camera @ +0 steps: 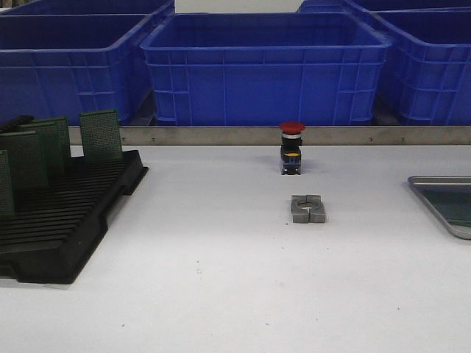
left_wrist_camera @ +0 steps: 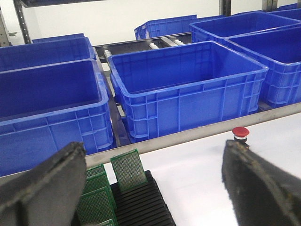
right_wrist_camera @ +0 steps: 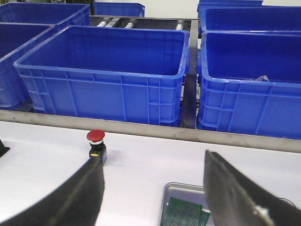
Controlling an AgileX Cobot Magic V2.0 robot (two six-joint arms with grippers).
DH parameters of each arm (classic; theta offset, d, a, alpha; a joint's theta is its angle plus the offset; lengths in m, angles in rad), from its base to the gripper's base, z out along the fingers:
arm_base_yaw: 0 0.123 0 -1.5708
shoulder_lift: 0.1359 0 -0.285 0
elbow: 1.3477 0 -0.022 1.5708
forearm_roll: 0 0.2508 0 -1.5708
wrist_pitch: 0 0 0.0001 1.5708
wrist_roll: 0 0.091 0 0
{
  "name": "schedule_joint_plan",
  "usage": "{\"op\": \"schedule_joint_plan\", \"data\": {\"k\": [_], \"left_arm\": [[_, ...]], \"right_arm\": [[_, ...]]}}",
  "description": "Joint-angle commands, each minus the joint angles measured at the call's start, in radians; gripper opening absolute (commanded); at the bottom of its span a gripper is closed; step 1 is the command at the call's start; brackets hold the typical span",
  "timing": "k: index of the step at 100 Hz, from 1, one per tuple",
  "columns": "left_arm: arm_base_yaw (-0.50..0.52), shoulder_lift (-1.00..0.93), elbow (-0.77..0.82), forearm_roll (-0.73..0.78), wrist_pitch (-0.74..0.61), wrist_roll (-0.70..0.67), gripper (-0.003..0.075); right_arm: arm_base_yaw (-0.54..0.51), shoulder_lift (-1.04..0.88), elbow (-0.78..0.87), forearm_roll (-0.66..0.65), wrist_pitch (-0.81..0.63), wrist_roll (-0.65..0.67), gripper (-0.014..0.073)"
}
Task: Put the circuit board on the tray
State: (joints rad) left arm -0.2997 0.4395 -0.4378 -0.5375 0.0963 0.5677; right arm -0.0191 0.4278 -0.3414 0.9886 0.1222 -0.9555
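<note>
Along far edge, blue crates (camera: pixel 265 66) lined up behind metal rail. White tabletop (camera: pixel 221 279) in front. Black slotted rack (camera: pixel 66 220) near left, green circuit boards (camera: pixel 101 134) upright in slots. Tray (camera: pixel 441 202) at right edge, green board (right_wrist_camera: pixel 182 213) lying inside. Left end effector (left_wrist_camera: pixel 155 188) spread wide above rack, nothing held. Right end effector (right_wrist_camera: pixel 155 197) spread wide over tray, nothing held. Red-capped button (camera: pixel 291 147) centre, grey metal block (camera: pixel 307 209) just nearer.

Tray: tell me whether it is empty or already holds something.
Not empty. The tray already holds green circuit boards, lying flat inside its rim in the right wrist view.
</note>
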Motion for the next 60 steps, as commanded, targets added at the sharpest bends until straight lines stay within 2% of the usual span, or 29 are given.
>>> {"op": "schedule_joint_plan", "data": {"k": [1,11,23,35,45,52,60], "left_arm": [[0.002,0.004,-0.026,-0.014,-0.076,-0.010,0.0503],[0.002,0.004,-0.026,-0.014,-0.076,-0.010,0.0445],[0.002,0.004,-0.026,-0.014,-0.076,-0.010,0.0339],[0.002,0.004,-0.026,-0.014,-0.076,-0.010,0.0188],[0.002,0.004,-0.026,-0.014,-0.076,-0.010,0.0059],[0.002,0.004,-0.026,-0.014,-0.076,-0.010,-0.0018],[0.002,0.004,-0.026,-0.014,-0.076,-0.010,-0.0018]], "right_arm": [[-0.002,0.002,-0.023,0.014,-0.053,-0.014,0.0464],[-0.002,0.002,-0.023,0.014,-0.053,-0.014,0.0395],[-0.002,0.002,-0.023,0.014,-0.056,-0.014,0.0236],[-0.002,0.002,-0.023,0.014,-0.056,-0.014,0.0046],[-0.002,0.002,-0.023,0.014,-0.057,-0.014,-0.0074],[-0.002,0.002,-0.023,0.014,-0.057,-0.014,-0.0067],[-0.002,0.002,-0.023,0.014,-0.056,-0.014,-0.0069]]}}
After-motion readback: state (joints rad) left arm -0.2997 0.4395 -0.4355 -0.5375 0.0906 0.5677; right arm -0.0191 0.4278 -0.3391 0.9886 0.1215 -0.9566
